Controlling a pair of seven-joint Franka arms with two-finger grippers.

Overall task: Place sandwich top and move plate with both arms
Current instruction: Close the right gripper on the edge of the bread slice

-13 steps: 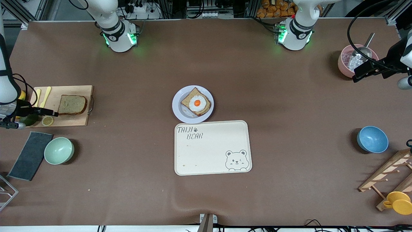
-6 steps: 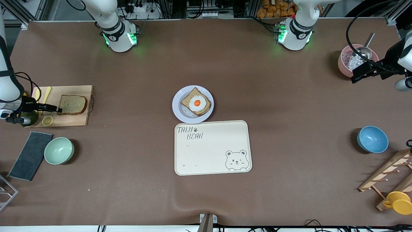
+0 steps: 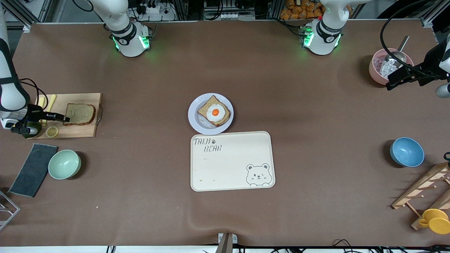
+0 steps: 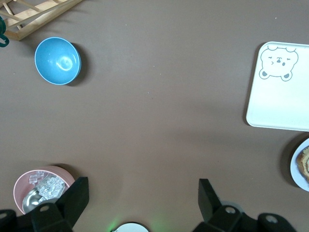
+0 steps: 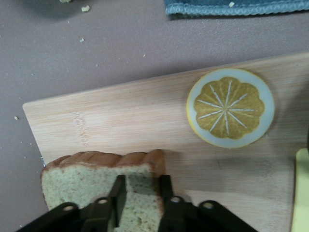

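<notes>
On the cutting board (image 3: pixel 75 131), right tool (image 3: pixel 65 118) closes on the flat sandwich top (image 3: pixel 80 114); left tool (image 4: pixel 140 193) gapes wide.

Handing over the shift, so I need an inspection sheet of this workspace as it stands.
Surface: brown table, scattered crumbs.
Job's things: plain wholemeal bread slice on wooden cutting board; round white plate bearing egg-topped slice.
Clutter: cream bear tray, green bowl, blue bowl, pink bowl, lemon slice, grey cloth.
Grippers: right gripper closing on the bread's edge; left gripper open, waiting over bare table.
Cables: black cables on both arms.
Surroundings: wooden rack.
</notes>
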